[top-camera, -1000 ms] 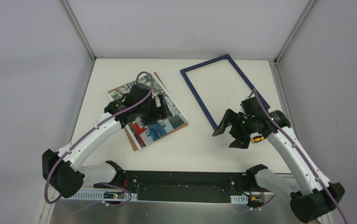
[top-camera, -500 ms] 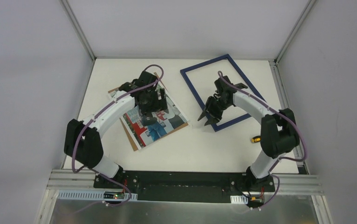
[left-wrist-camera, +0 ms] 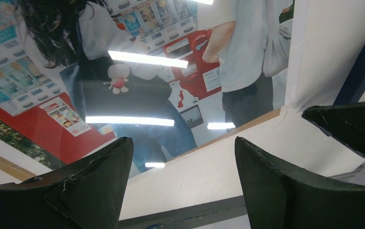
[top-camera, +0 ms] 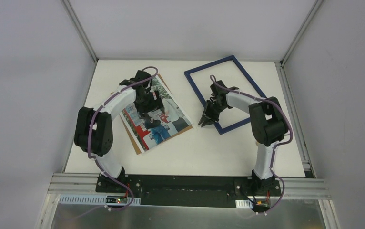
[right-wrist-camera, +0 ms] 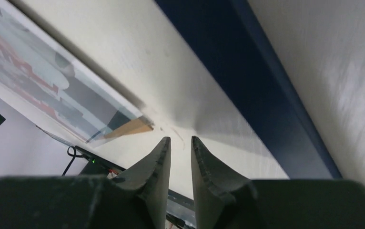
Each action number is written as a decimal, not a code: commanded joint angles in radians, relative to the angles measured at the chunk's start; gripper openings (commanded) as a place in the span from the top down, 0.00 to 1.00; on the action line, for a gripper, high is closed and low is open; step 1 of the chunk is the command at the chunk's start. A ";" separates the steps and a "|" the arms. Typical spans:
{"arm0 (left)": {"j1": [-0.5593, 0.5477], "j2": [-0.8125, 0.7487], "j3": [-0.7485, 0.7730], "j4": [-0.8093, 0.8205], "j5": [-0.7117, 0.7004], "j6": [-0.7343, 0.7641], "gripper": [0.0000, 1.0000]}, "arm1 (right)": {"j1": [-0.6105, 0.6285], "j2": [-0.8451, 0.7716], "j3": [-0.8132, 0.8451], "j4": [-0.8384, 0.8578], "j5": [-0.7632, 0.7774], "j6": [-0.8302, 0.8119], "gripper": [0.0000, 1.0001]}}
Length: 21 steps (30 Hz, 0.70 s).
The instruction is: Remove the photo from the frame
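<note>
Two robot arms over a white table (top-camera: 180,152); the photo (top-camera: 164,133) lies outside the empty frame (top-camera: 195,89).

The frame, a thin dark blue rectangle with a flat matte face, lies flat by the table's far right corner, with bare table showing through it. The glossy print, bright with lamp glare, rests on a brown backing board (left-wrist-camera: 254,124) towards the left edge. The left gripper (left-wrist-camera: 183,140) hovers over the print, fingers spread wide and empty. The right gripper (right-wrist-camera: 180,139), fingers almost together on nothing, sits by the frame's left side. The removal looks essentially done. To lift the print, pinch an edge that overhangs the board, since a slick, thin sheet gives no hold from above.
</note>
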 commanded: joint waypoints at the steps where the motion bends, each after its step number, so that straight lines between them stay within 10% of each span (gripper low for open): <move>1: 0.025 0.045 0.001 -0.002 0.090 -0.038 0.21 | 0.004 0.051 0.018 0.071 0.001 -0.023 0.79; 21: 0.069 0.166 -0.048 -0.001 0.038 -0.097 0.22 | 0.021 0.117 0.051 0.047 0.056 -0.110 0.83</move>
